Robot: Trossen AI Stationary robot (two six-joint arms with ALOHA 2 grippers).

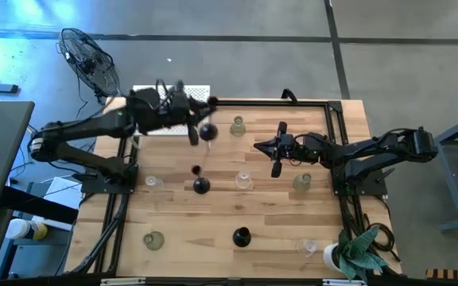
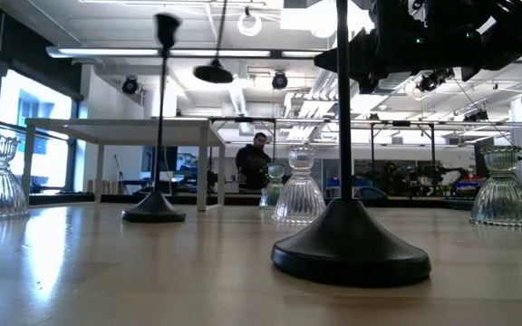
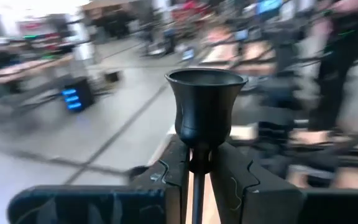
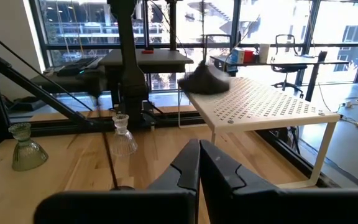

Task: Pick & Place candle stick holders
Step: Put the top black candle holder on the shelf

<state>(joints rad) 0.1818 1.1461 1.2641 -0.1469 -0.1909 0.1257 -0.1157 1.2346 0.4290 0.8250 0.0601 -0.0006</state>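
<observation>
My left gripper (image 1: 195,129) is high over the table's far left part, shut on a black candle stick holder (image 1: 207,131) with a cup top (image 3: 206,102), thin stem and dome base (image 2: 214,72). The base also shows in the air in the right wrist view (image 4: 206,81). Two more black holders (image 1: 201,185) (image 1: 241,236) stand on their dome bases on the wooden table (image 1: 277,226). Several glass holders (image 1: 237,125) (image 1: 302,183) (image 1: 243,180) stand around them. My right gripper (image 1: 277,159) hovers shut at the centre right, holding nothing. My left gripper pinches the holder's thin stem (image 3: 197,177) just under the cup top, between its two fingers (image 3: 174,180). The fingers reach in level, across the stem. The holder hangs about upright, cup up, its base lifted clear of the table.
A white perforated shelf (image 1: 173,99) stands at the table's far left, next to my left gripper. A white cup (image 1: 331,256) and a plant (image 1: 362,248) sit at the near right corner. A fan (image 1: 90,59) stands beyond the far left edge. A person (image 2: 256,163) is in the room behind.
</observation>
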